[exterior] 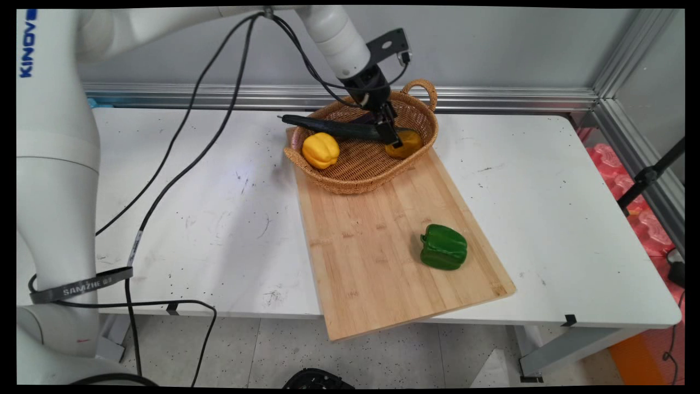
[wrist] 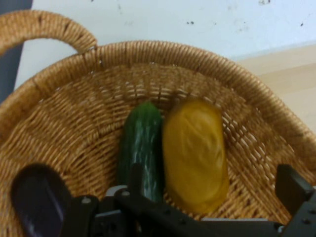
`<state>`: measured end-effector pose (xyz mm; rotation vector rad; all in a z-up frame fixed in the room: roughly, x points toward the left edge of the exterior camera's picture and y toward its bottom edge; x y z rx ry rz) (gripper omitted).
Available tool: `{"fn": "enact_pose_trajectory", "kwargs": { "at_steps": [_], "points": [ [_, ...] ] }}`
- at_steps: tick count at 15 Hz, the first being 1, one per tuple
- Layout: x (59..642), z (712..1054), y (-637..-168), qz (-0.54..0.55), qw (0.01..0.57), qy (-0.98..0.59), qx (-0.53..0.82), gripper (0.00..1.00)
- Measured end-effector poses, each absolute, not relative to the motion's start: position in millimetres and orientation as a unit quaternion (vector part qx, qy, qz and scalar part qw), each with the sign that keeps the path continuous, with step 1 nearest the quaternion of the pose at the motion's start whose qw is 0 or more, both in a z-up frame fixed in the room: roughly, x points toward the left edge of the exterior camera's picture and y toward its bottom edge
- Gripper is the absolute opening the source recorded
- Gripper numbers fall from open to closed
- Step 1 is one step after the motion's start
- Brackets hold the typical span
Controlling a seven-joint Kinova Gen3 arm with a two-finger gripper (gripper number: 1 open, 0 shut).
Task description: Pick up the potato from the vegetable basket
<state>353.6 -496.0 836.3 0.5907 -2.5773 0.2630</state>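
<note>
Cucumber (wrist: 142, 143) lies inside the wicker basket (exterior: 350, 178), touching a yellow-orange oblong fruit (wrist: 196, 153), possibly a mango. Gripper (wrist: 217, 190) hangs just above both, fingers spread apart, holding nothing. Basket sits on the wooden cutting board (exterior: 377, 257), beside a green pepper (exterior: 443, 247).

Arm: white, reaching in from the upper left, its last link slanting down and to the right toward the far middle of the bench.
Cables: black, hanging in loops from the arm.
Wrist: tilted, with a black bracket sticking out on its far side.
Tool (exterior: 392, 137): black, pointing downward, held low.
Fingers (wrist: 295, 188): spread wide apart, with nothing between them.
</note>
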Motion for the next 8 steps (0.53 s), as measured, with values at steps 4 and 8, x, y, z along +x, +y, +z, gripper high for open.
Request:
{"fn": "enact_pose_trajectory", "kwargs": {
  "at_steps": [4,8],
  "points": [
    [345.7,824.2,-506.8,0.090,0.242,-0.943,0.210,1.00],
    [341.2,812.8,-516.1,0.083,0.242,-0.946,0.201,1.00]
  ]
}}
